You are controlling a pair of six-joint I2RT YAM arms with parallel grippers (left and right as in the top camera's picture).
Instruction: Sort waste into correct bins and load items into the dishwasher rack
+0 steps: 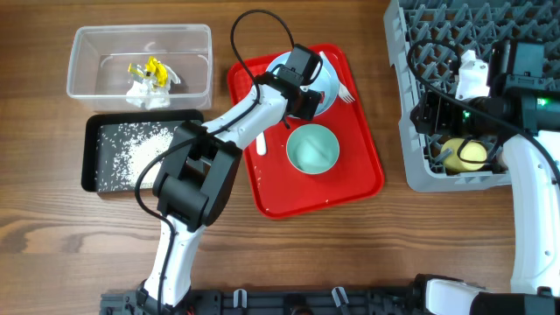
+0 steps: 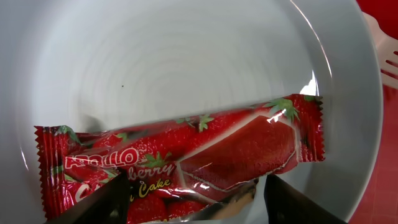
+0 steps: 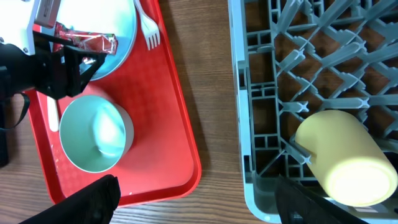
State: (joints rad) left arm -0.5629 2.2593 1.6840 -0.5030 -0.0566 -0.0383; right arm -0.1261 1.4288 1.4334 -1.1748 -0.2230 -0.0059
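Observation:
My left gripper (image 1: 297, 83) is down over the pale blue plate (image 1: 331, 80) on the red tray. In the left wrist view its fingers straddle the small red wrapper (image 2: 236, 149) lying on the plate (image 2: 186, 56). The left finger overlaps the wrapper and a small gap shows at the right finger, so the left gripper (image 2: 199, 186) is open. A pale blue bowl (image 1: 312, 149), a fork (image 1: 346, 92) and a white spoon (image 1: 262, 144) also lie on the tray. My right gripper (image 3: 196, 193) hangs open and empty over the rack's left edge, beside the yellow cup (image 3: 348, 155).
The clear bin (image 1: 87, 70) holds a yellow wrapper (image 1: 150, 70) and a napkin (image 1: 147, 92). The black bin (image 1: 92, 157) holds rice grains (image 1: 131, 149). The grey rack (image 1: 411, 114) at the right carries the yellow cup (image 1: 472, 77). The red tray (image 1: 350, 188) lies in the middle.

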